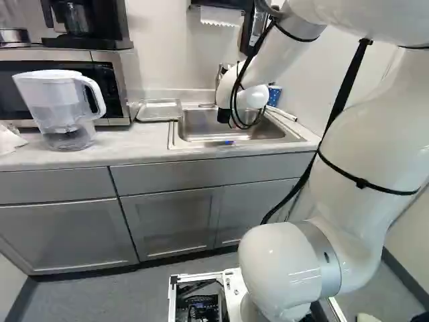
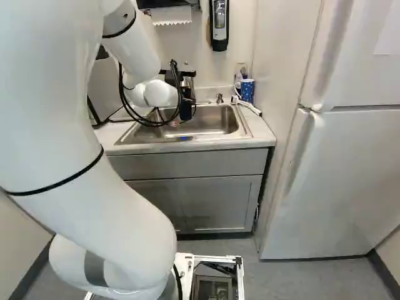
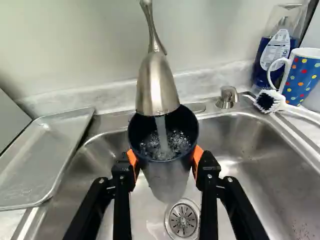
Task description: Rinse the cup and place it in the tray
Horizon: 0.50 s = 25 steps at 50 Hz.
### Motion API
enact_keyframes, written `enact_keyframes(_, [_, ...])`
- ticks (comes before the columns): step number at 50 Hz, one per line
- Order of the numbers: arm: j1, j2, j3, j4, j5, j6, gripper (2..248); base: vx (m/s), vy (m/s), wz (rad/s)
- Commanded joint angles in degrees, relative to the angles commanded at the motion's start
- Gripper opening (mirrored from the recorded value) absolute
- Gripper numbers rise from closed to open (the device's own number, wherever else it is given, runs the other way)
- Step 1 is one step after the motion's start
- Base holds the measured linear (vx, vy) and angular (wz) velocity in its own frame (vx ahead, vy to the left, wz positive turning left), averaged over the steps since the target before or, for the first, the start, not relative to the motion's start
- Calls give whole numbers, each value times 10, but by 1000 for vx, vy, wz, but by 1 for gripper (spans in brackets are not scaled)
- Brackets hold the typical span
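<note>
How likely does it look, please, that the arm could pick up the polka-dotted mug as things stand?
Probably not: its gripper is shut on the dark-lined cup under the running faucet, leaving no free grip. The polka-dotted mug looks approachable, though a dish brush lies close.

The arm (image 2: 140,53) reaches over the sink (image 2: 215,122), left of the refrigerator (image 2: 350,169).

No words or numbers can be read; the white label (image 3: 276,50) on the bottle (image 3: 260,75) behind the dotted mug (image 3: 303,76) is illegible.
</note>
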Motion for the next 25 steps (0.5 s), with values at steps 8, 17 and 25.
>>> enact_keyframes(8, [0, 0, 0, 0, 0, 0, 122, 0, 0, 0])
enact_keyframes(17, [0, 0, 0, 0, 0, 0, 122, 0, 0, 0])
enact_keyframes(25, [0, 0, 0, 0, 0, 0, 122, 0, 0, 0])
